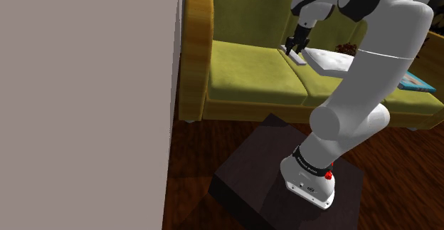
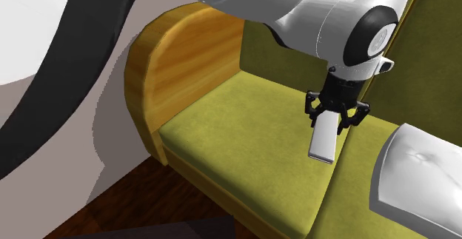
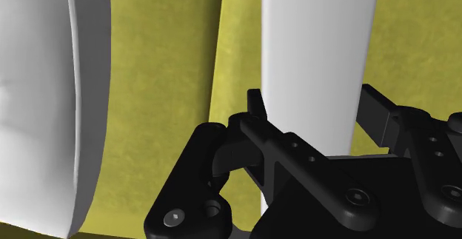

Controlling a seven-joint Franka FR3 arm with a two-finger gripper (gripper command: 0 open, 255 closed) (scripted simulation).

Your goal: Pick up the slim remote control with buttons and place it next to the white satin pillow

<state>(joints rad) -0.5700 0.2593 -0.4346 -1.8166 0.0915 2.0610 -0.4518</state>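
On the olive sofa (image 2: 270,64), second exterior view, I log: wooden armrest (image 2: 185,60), ten o'clock of the gripper; seat cushion (image 2: 244,137); gripper (image 2: 335,120), fingers clamped on the upper end of a plain white remote (image 2: 323,145) over the cushion seam; white pillow (image 2: 418,174), four o'clock of the remote, near but apart.

Slim white remote (image 2: 323,143) hangs near white pillow (image 2: 418,172).

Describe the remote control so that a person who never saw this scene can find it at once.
Look at the olive-green sofa with wooden armrests. Over its seat, the robot's black gripper clasps a slim, plain white slab: that is the remote control. The white pillow beside it is far wider and puffy, and lies on the seat unheld.
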